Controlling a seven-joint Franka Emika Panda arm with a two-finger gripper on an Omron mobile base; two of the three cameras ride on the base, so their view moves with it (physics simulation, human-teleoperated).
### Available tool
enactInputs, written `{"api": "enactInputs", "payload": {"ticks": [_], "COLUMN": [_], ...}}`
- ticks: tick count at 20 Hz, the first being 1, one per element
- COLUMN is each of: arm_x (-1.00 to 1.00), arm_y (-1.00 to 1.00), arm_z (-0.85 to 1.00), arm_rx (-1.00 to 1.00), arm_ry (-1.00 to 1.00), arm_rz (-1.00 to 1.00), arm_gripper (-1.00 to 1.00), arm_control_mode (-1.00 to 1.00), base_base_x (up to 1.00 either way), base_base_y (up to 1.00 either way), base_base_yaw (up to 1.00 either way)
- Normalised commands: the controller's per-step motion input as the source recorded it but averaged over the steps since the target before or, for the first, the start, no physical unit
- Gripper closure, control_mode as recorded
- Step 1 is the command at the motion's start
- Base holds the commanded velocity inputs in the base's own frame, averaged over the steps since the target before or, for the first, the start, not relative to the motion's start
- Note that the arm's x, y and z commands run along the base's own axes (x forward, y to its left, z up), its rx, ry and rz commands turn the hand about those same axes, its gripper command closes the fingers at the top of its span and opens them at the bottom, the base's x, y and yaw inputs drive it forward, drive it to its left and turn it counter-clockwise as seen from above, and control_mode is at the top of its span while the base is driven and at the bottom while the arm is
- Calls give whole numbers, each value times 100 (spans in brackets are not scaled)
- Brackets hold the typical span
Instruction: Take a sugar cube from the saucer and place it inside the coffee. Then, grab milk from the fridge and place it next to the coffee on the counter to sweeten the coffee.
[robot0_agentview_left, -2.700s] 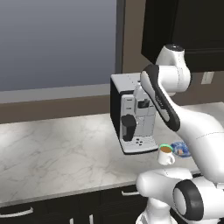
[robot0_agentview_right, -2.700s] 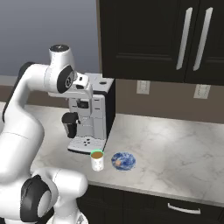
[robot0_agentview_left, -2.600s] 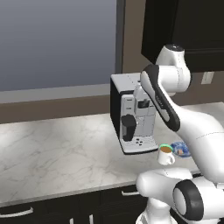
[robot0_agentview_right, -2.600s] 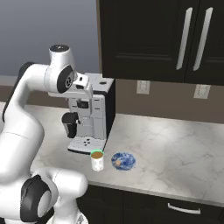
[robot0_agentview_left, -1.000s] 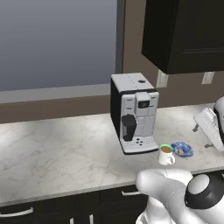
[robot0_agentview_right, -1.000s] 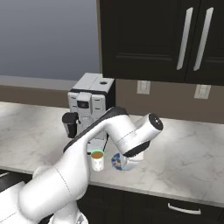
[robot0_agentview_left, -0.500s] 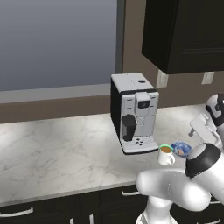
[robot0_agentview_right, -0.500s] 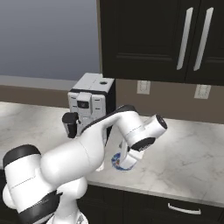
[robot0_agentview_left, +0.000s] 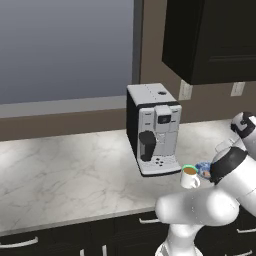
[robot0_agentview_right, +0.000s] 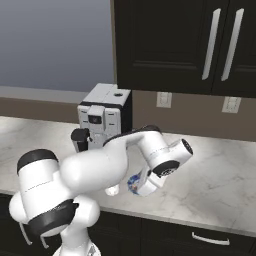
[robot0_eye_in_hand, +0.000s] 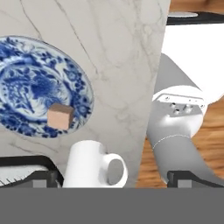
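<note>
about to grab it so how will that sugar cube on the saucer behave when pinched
The sugar cube looks small with flat faces, so it likely won't roll. It sits loose on the glossy saucer, so it may slide if nudged. Probably light and crumbly under a hard squeeze.

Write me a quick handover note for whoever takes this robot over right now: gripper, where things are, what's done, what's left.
Gripper: open, empty, hanging over the counter above the saucer and mug.
Sugar cube: lying on the blue saucer, near its edge on the mug's side.
Coffee mug: on the counter in front of the coffee machine, beside the saucer, with coffee in it.
Done: the arm is positioned over the saucer; nothing picked up.
Left: grasp the cube, drop it in the coffee, then fetch the milk from the fridge and set it next to the mug.
</note>
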Motion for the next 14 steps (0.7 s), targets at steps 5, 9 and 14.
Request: {"api": "enactInputs", "payload": {"ticks": [5,9,14], "arm_x": [2,19,24], "arm_y": [2,12,3], "arm_z": [-13,-9,-29], "arm_rx": [0,0,0], "arm_ry": [9,18,11], "arm_rz": [-10,-13,-5], "arm_gripper": [-100,-100,-100], "arm_control_mode": [-100,-100,-100], "base_base_x": [0,0,0], "base_base_y": [0,0,0], "base_base_yaw": [0,0,0]}}
